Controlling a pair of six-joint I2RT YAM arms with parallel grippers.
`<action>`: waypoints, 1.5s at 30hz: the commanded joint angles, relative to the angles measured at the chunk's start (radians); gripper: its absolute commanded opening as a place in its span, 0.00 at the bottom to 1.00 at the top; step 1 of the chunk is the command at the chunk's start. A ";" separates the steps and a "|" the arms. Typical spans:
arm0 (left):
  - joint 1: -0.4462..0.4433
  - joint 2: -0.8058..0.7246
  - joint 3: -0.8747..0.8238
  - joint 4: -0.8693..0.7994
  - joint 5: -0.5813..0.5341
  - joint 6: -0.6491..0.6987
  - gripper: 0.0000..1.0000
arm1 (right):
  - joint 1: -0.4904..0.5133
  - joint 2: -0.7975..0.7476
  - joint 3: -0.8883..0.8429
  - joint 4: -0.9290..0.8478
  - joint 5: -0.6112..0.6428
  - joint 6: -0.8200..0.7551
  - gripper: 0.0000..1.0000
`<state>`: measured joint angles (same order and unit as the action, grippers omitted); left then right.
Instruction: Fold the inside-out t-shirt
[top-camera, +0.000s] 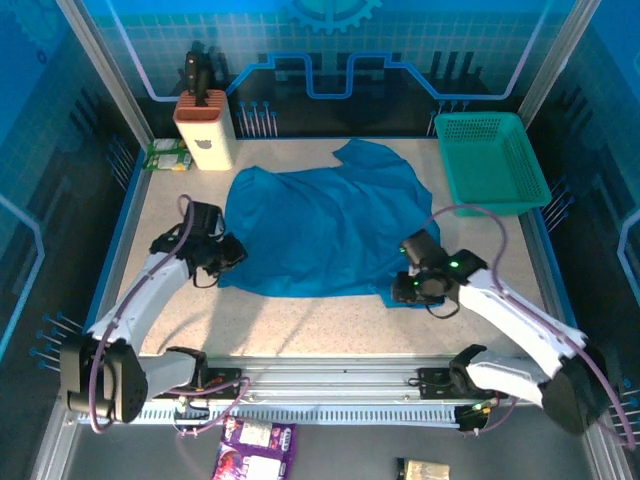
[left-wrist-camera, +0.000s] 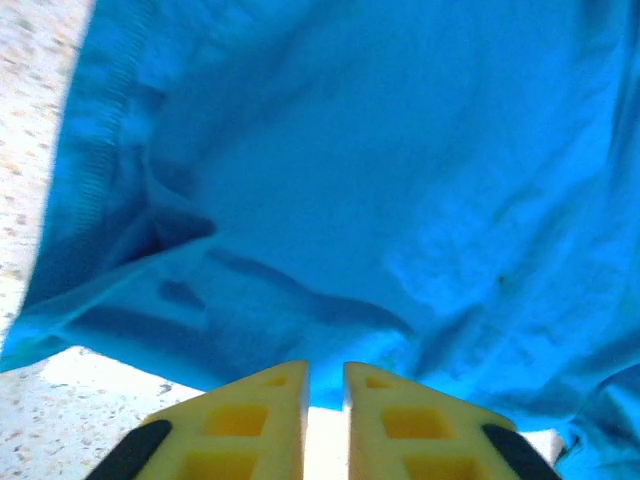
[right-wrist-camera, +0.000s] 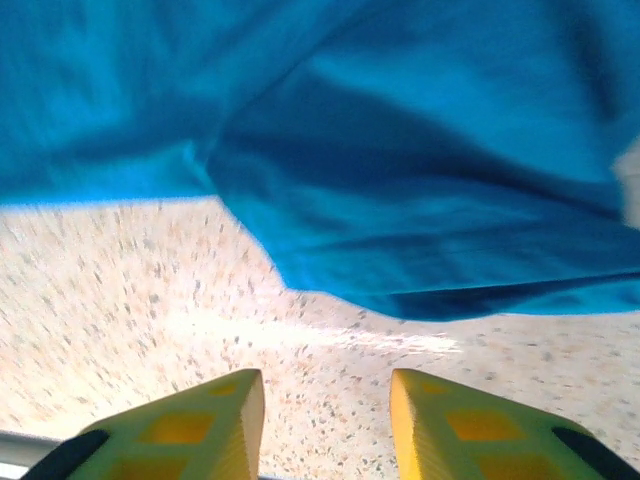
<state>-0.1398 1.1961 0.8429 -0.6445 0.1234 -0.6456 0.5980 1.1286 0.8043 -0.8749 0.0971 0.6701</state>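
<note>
The inside-out t-shirt (top-camera: 320, 225) lies spread and rumpled on the speckled table (top-camera: 300, 320), plain blue, with one sleeve or corner pointing to the back. My left gripper (top-camera: 228, 255) sits at the shirt's left edge. In the left wrist view its yellow fingers (left-wrist-camera: 270, 400) stand a narrow gap apart with nothing between them, their tips over the cloth's near edge. My right gripper (top-camera: 405, 285) hovers at the shirt's near right corner. Its jaws (right-wrist-camera: 327, 385) are open over bare table, with the hem (right-wrist-camera: 400, 150) a little ahead of them.
A teal-green mesh basket (top-camera: 490, 160) stands at the back right. A beige knife block (top-camera: 205, 128) and a green packet (top-camera: 167, 155) are at the back left. A metal rail (top-camera: 330, 385) runs along the near edge.
</note>
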 joint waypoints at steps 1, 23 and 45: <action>-0.029 0.053 0.009 -0.002 -0.038 0.013 0.14 | 0.093 0.103 0.033 0.026 0.040 -0.056 0.41; 0.165 -0.078 -0.102 -0.033 -0.039 0.039 0.32 | 0.192 0.447 0.133 -0.078 0.299 0.011 0.03; 0.197 0.013 -0.097 -0.043 0.034 0.118 0.31 | 0.176 0.155 0.030 -0.136 -0.359 0.048 0.47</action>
<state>0.0883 1.1877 0.7116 -0.6514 0.1440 -0.5652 0.8104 1.3304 0.7769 -1.0538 -0.1650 0.7166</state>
